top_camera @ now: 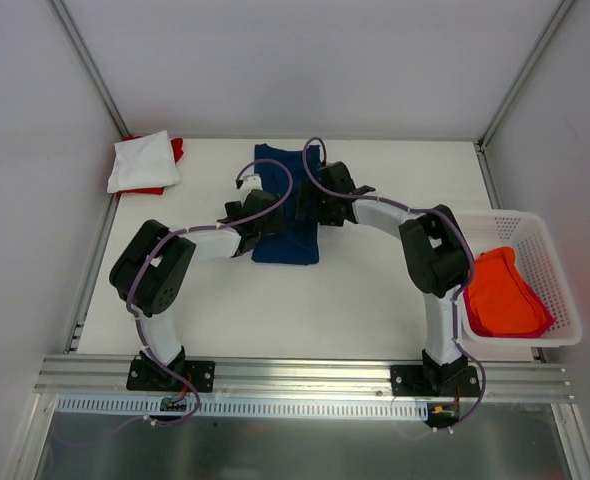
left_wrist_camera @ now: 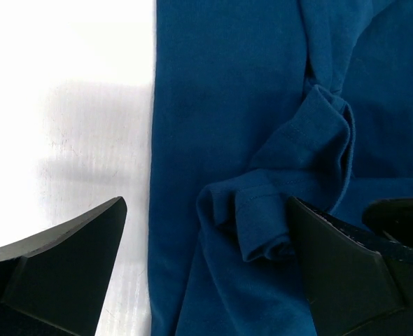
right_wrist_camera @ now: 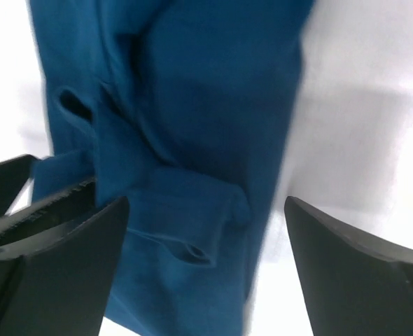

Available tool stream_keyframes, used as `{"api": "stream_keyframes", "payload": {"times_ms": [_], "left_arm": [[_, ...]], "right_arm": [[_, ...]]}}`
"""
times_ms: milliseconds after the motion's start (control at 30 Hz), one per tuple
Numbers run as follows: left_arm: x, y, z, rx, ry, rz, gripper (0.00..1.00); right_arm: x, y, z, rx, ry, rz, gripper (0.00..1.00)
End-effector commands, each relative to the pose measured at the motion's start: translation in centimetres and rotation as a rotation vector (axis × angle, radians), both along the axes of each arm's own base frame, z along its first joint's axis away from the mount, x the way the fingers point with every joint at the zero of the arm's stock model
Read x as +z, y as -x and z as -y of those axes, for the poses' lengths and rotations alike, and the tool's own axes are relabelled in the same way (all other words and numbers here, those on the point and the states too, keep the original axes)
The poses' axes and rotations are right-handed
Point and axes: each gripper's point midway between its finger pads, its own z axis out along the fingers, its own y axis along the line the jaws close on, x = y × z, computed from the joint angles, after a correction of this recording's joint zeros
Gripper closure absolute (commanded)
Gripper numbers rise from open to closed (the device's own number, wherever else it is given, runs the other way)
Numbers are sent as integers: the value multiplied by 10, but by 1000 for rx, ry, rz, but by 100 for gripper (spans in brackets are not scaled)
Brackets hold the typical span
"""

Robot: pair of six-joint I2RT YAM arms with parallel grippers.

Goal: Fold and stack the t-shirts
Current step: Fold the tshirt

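Here, left end effector point(left_wrist_camera: 205, 206) spread wide, gripping nothing, right end effector point(right_wrist_camera: 205, 203) likewise wide, both over navy t-shirt point(left_wrist_camera: 220, 84).

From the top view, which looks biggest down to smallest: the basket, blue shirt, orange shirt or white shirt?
1. basket
2. blue shirt, partly hidden
3. orange shirt, bunched up and close to the blue one, so these two are unsure
4. white shirt

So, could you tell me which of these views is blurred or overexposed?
Right wrist view: the navy blue cloth t-shirt looks smeared and soft. Left wrist view: its seams are sharp, but the white table is blown out. Top external view: evenly lit, clear.
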Motion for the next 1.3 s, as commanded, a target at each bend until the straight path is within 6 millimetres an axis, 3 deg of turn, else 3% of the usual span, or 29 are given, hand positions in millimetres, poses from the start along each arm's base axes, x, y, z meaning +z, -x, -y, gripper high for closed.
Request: {"api": "stream_keyframes", "payload": {"times_ms": [0, 167, 267, 333, 367, 433, 467, 500, 567, 600, 667, 700, 767, 833, 867, 933, 1000, 1033, 1100, 1133, 1167, 1267], "left_arm": [[16, -12, 8, -6, 45, 43, 1], [22, -6, 6, 0, 62, 54, 1], [35, -5, 2, 3, 52, 88, 1], [61, -5, -2, 21, 33, 160, 1], [71, -5, -5, 12, -4, 194, 1], [114, -1, -11, 31, -29, 305, 1], [127, 0, -14, 37, -27, 337, 1], [156, 5, -19, 46, 0, 399, 1], [185, 10, -26, 47, -1, 458, 1], [212, 17, -31, 51, 29, 511, 1], [231, 29, -34, 29, 43, 527, 1], [250, 40, -38, 23, 74, 559, 1], [265, 61, -36, -22, 124, 576, 1], [255, 77, -36, -41, 140, 552, 1], [261, 90, -35, -54, 169, 570, 1], [240, 104, -35, -62, 182, 535, 1], [221, 120, -32, -91, 195, 501, 1], [216, 125, -30, -94, 213, 488, 1], [200, 136, -29, -114, 205, 450, 1], [195, 138, -29, -110, 201, 439, 1], [192, 141, -31, -108, 197, 431, 1], [188, 151, -37, -112, 213, 428, 1]], "right_arm": [[3, -3, -6, 16, -31, 11, 1], [-4, 17, -12, 31, -60, 3, 0], [-9, 34, -15, 45, -49, -4, 0], [-11, 45, -16, 54, -31, -3, 1], [-2, 46, -14, 55, -16, 19, 1], [12, 51, -14, 65, 8, 49, 0], [30, 52, -8, 64, 35, 90, 1], [40, 55, -9, 75, 39, 107, 0], [57, 56, 2, 53, 92, 152, 1], [77, 58, 5, 49, 84, 189, 0], [90, 67, 10, 46, 111, 210, 1], [96, 69, 12, 46, 111, 222, 1], [110, 78, 15, 46, 111, 245, 1], [120, 85, 13, 52, 98, 260, 1], [121, 87, 13, 52, 97, 261, 1], [128, 90, 9, 66, 80, 273, 5], [136, 88, 2, 78, 58, 290, 23], [141, 86, -2, 84, 43, 296, 53], [137, 80, -9, 94, 55, 285, 77], [149, 72, -16, 101, 49, 303, 91], [135, 70, -20, 117, 78, 265, 96], [140, 56, -34, 135, 74, 275, 100]]}}
